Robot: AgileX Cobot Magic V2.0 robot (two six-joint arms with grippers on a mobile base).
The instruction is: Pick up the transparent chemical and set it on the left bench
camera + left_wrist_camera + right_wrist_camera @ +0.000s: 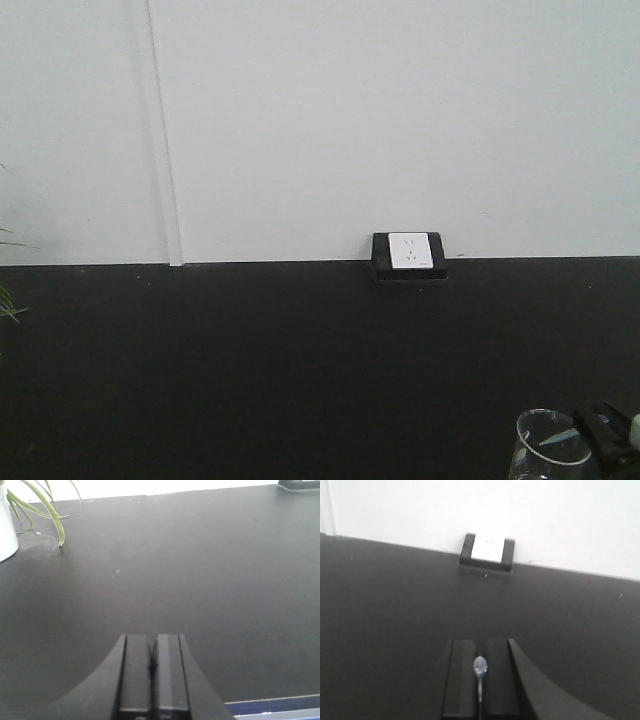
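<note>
A clear glass container (552, 445) stands at the lower right corner of the front view, mouth up over a black bench (300, 370). Only its round rim and upper wall show, so its long axis appears upright, though the base is out of frame. The right gripper (605, 435) sits at the rim's right side. From the right wrist camera, its jaws are nearly together, pinching a thin spoon-like utensil (480, 672). That utensil runs lengthwise down the slot between the fingers (462, 675), its rounded end pointing toward a white wall socket (487, 549) at the back of the bench. The left gripper (152, 645) hangs low over bare bench with its jaws pressed together on nothing. A plant (45, 505) in a white pot (6, 530) stands well apart at the far left.
</note>
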